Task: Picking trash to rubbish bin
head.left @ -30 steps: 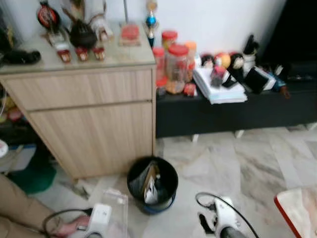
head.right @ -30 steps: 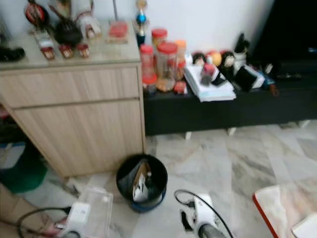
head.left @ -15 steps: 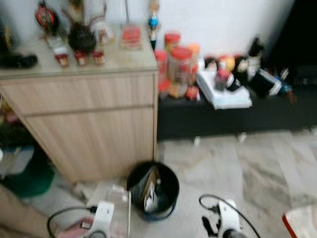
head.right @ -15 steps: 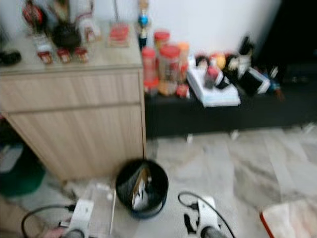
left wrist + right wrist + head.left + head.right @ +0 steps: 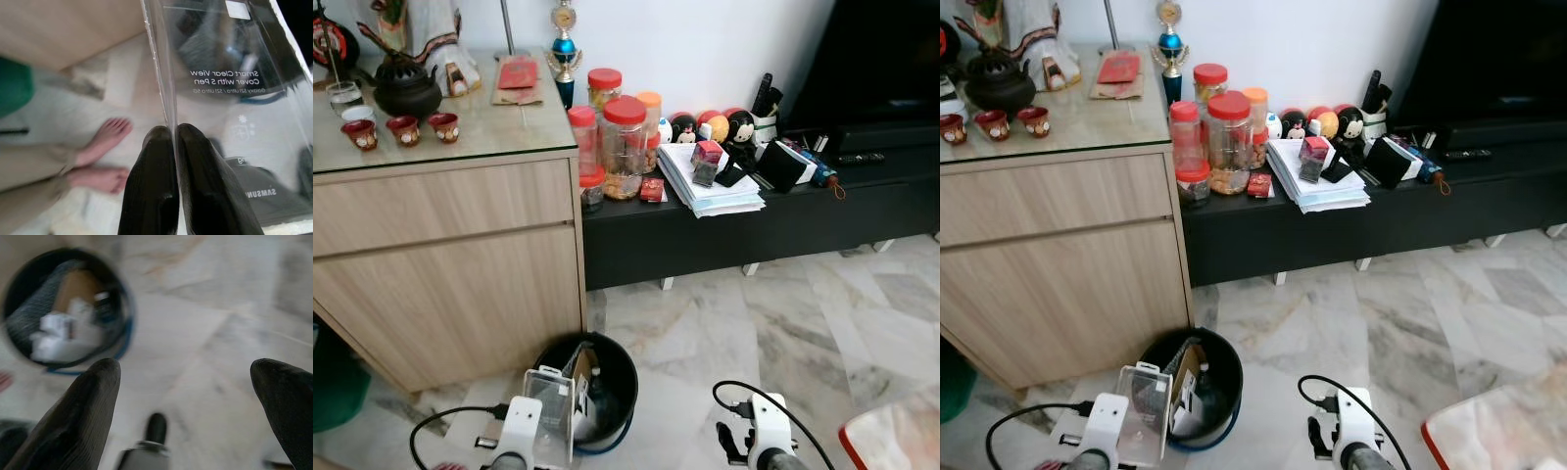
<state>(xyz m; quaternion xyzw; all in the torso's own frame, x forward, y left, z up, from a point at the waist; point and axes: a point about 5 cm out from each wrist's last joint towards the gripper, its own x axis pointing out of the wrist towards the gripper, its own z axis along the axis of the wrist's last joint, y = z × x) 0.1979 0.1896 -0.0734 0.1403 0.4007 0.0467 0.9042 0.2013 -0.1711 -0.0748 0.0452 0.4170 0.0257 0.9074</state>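
bin (image 5: 607,377) on the floor before the cabinet (image 5: 450,255), low bench (image 5: 754,220) to the cabinet's right

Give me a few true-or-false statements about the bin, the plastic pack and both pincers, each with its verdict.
1. The left pincer is shut on the clear plastic pack. True.
2. The right pincer grips a bottle. False: it is open and holds nothing.
3. The black bin stands on the floor beside the wooden cabinet. True.
4. The bin is empty. False: it already holds trash.
5. The pack lies inside the bin. False: it is held at the rim.
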